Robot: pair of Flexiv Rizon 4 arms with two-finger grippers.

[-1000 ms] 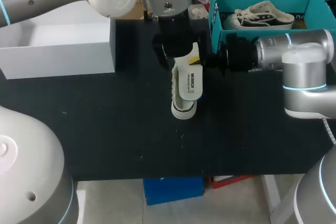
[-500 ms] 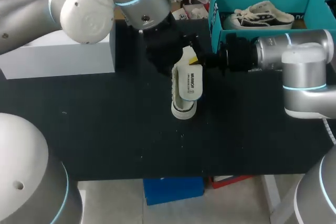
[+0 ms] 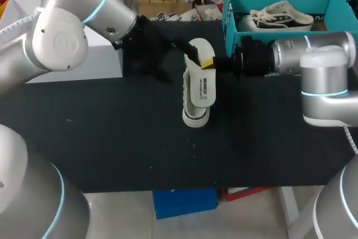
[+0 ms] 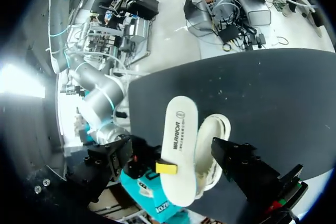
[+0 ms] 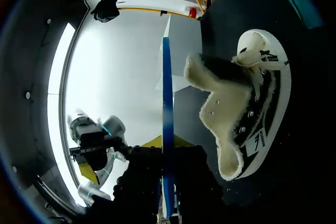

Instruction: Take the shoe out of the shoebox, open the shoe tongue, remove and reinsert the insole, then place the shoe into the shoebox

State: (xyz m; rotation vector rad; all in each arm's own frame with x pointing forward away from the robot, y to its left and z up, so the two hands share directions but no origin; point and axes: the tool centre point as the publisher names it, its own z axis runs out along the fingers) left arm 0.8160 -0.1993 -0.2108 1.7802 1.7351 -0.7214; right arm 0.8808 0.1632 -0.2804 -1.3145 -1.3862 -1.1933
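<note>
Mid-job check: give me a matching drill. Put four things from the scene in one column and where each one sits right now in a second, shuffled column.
Things
1. insole
2. shoe beneath it
3. second shoe
4. white box

Places
A. inside the teal shoebox
B. on the black table
C. gripped at one end by the right claw
D. at the table's left edge

Pairs: 1-C, 2-B, 3-A, 4-D
</note>
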